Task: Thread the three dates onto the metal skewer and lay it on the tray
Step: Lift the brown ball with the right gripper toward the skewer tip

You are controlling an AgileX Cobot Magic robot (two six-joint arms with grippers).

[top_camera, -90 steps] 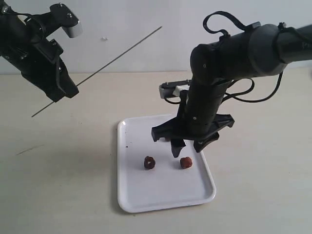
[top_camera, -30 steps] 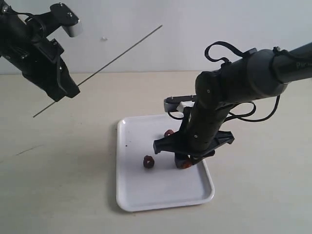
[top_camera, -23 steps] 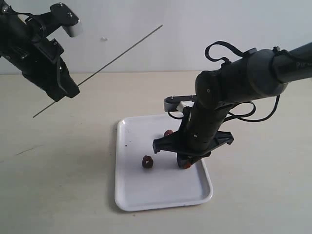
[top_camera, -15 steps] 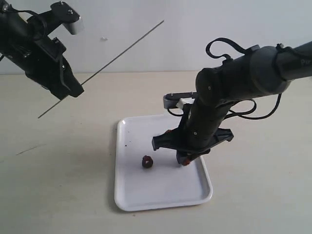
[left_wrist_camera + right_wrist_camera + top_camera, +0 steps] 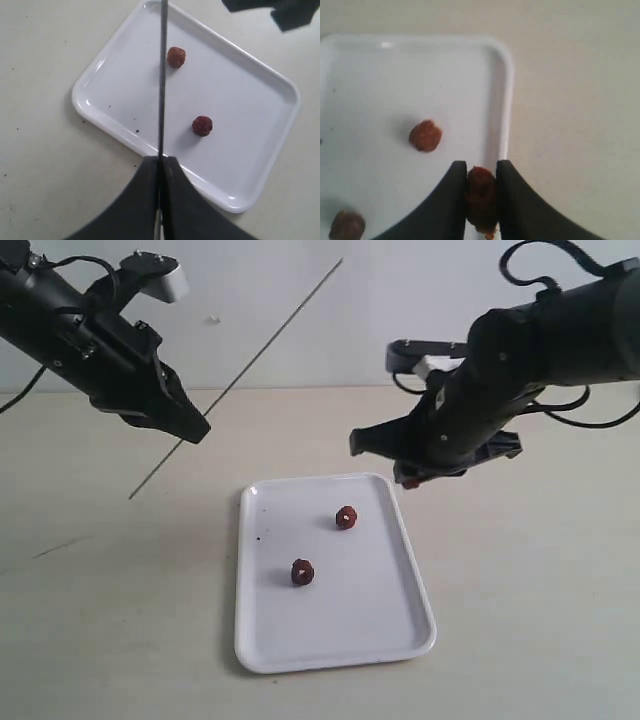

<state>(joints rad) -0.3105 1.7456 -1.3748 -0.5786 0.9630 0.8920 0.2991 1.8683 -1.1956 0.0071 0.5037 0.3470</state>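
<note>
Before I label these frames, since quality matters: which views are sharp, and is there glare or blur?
Exterior view: even light, soft shadows, skewer crisp. Left wrist view: tray sharp, small glints on its rim; left gripper near the lens looks slightly soft. Right wrist view: blurred throughout, the date in the right gripper fuzzy.

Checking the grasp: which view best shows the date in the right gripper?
The right wrist view: the held date sits close up, clamped between the fingers of the right gripper. The exterior view shows only a small reddish bit of it under that gripper; the left wrist view does not show it.
</note>
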